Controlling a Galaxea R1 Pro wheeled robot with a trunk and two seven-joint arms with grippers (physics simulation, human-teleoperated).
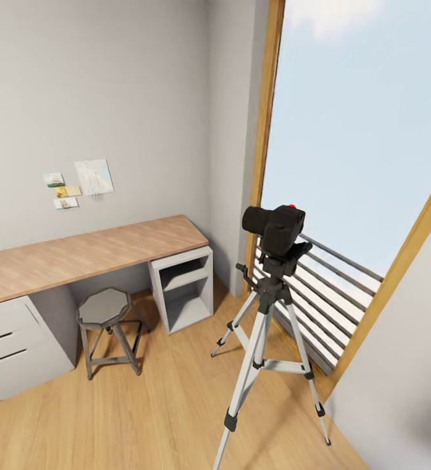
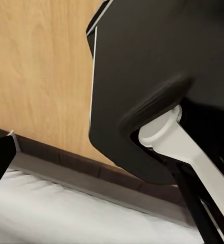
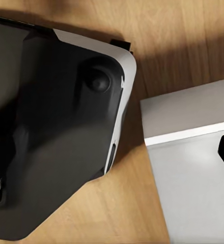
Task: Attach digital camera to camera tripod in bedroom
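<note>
The small black digital camera with a red top button is seated on the black head of the tall silver-legged camera tripod, which is stood on the light wood plank floor beside the wood-framed window. A grey octagonal stool is placed under the wood-topped desk. The state of either gripper's fingers cannot be told.

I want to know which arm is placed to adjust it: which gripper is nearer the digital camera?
Cannot tell. The digital camera sits atop the camera tripod by the window; both wrist views face wood floor and the robot's body.
</note>
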